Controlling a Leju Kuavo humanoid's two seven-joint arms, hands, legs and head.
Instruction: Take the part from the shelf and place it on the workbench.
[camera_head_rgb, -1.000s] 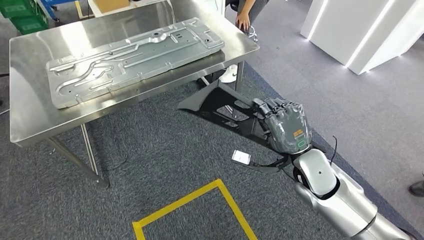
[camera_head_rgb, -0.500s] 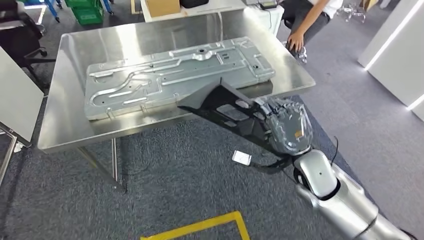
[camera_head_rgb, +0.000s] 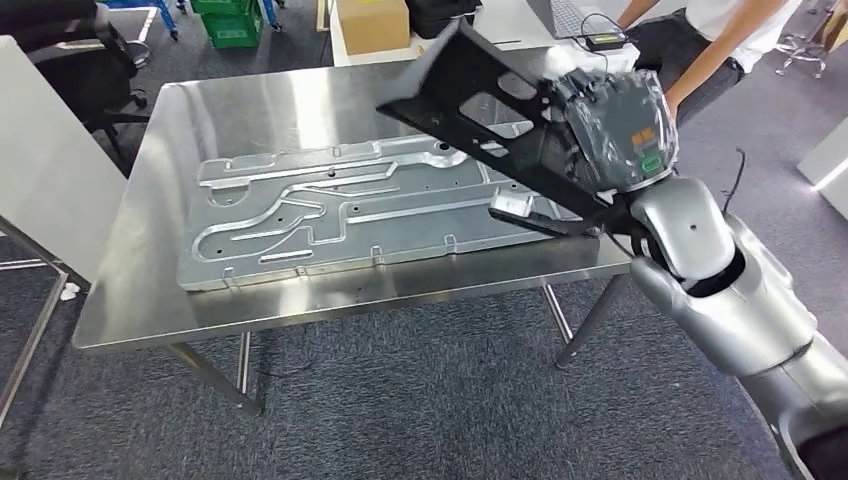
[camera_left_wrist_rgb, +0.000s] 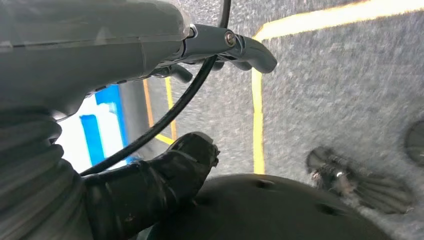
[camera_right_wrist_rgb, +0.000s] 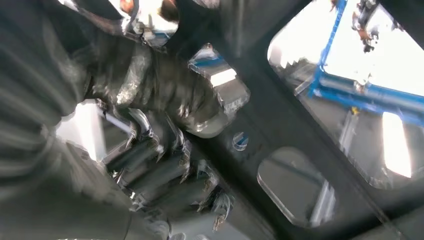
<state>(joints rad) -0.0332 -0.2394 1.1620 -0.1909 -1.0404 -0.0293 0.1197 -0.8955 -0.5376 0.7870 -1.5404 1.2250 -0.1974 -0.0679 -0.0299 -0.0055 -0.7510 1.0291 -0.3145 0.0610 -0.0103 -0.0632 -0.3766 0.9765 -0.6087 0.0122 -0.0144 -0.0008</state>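
Right hand (camera_head_rgb: 612, 120) is grasping the black part (camera_head_rgb: 480, 90), a flat plastic frame with cut-out windows, and is holding it tilted in the air over the far right corner of the workbench (camera_head_rgb: 140, 280). The part is not touching the bench top; its raised end is pointing toward the far edge, its lower end is hanging over the right edge near the silver forearm. In the right wrist view the dark fingers (camera_right_wrist_rgb: 165, 170) are wrapping around one bar of the part (camera_right_wrist_rgb: 300, 125), with the thumb pressing on the other face; the picture is blurred, so the exact grip line is probably along the frame's inner rib, not certain.

A large stamped metal panel (camera_head_rgb: 340, 215) is lying flat along the middle of the workbench, reaching nearly to the front edge and the right edge. Part of it is lying under the held part.

Left hand (camera_left_wrist_rgb: 150, 185) is hanging over grey carpet with yellow tape lines (camera_left_wrist_rgb: 257, 100); its fingers are apart and holding nothing.

A person (camera_head_rgb: 720, 40) is sitting just beyond the far right corner. A cardboard box (camera_head_rgb: 372, 22) and green crates (camera_head_rgb: 225, 18) are sitting past the far edge.
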